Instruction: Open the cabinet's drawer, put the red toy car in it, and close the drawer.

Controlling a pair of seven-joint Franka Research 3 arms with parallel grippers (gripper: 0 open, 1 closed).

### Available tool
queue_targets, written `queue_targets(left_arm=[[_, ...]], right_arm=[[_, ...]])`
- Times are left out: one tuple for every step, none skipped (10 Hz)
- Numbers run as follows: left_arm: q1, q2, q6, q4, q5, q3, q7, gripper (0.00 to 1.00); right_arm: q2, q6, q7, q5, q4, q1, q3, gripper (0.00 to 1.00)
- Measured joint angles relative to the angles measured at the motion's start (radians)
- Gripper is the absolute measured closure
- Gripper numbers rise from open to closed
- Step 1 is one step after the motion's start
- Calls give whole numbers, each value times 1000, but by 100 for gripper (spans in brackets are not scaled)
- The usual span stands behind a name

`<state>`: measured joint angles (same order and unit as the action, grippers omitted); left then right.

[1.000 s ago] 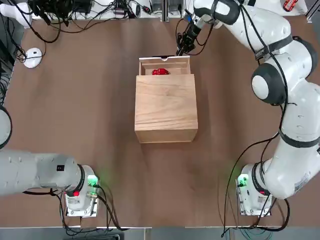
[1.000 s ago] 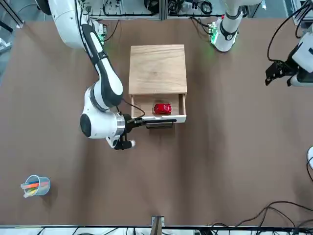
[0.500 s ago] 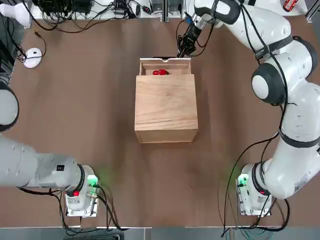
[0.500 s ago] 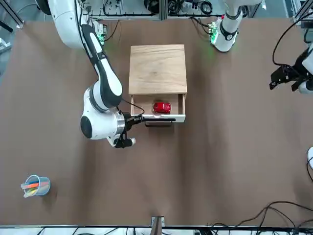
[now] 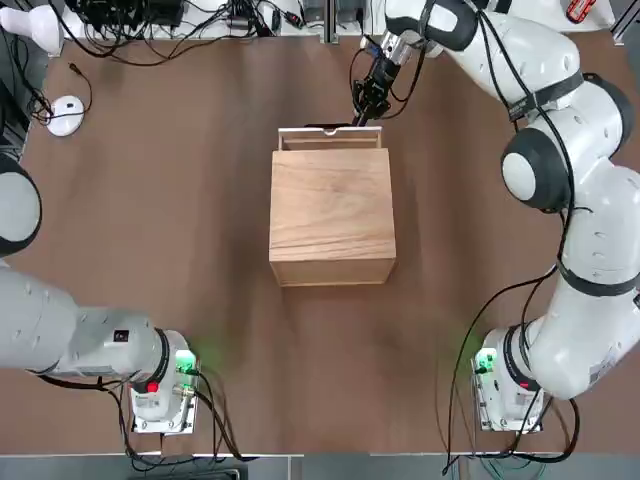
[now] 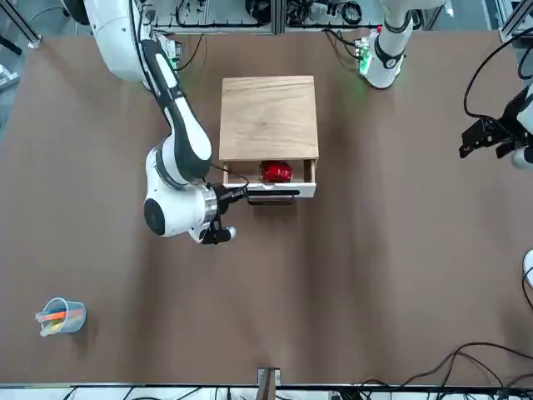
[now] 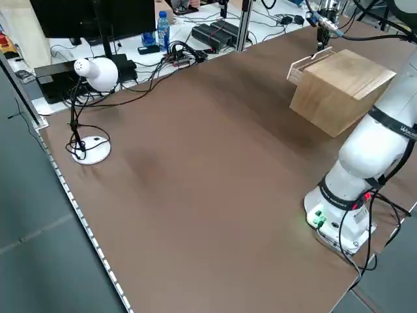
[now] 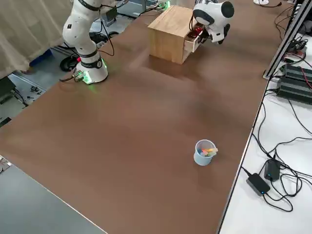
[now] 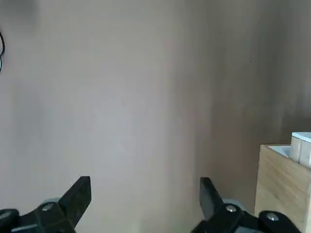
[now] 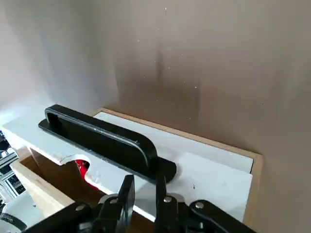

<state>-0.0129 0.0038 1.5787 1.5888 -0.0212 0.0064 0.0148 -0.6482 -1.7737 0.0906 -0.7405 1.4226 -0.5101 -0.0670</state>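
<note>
The light wooden cabinet (image 5: pixel 332 215) stands mid-table. Its drawer (image 6: pixel 281 191) sticks out only a little on the far side. Inside it the red toy car (image 6: pixel 276 172) shows just under the cabinet's top edge; the top view hides it. My right gripper (image 6: pixel 240 193) is partly open, its fingertips (image 10: pixel 127 190) pressed to the drawer's white front panel beside the end of the black handle (image 10: pixel 104 141). A sliver of the car (image 10: pixel 81 168) shows behind that panel. My left gripper (image 9: pixel 146 199) hangs open and empty above bare table, off to the cabinet's left (image 6: pixel 487 142).
The round base of a white lamp stands at the far left. A cup of pens (image 6: pixel 60 317) stands on the far side of the table, on the robot's right. The lamp (image 7: pixel 98 72) and cables line the table's edge.
The drawer has slid most of the way into the cabinet with my partly open right gripper against its front. The car is now nearly covered. My left gripper has drifted further left.
</note>
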Motion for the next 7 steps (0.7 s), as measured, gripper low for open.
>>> queue_targets(left_arm=[[0,0,-1,0,0,0,0,1],[0,0,-1,0,0,0,0,1],[0,0,-1,1,0,0,0,1],[0,0,-1,1,0,0,0,1],[0,0,-1,1,0,0,0,1],[0,0,-1,1,0,0,-1,1],[0,0,-1,1,0,0,-1,1]], right_arm=[[0,9,0,0,0,-1,0,76],[0,23,1,0,1,-4,0,76],[0,34,2,1,3,-6,0,76],[0,53,2,1,3,-7,0,76],[0,75,2,2,5,-9,0,76],[-1,96,3,2,6,-11,0,76],[-2,119,3,2,6,-16,1,76]])
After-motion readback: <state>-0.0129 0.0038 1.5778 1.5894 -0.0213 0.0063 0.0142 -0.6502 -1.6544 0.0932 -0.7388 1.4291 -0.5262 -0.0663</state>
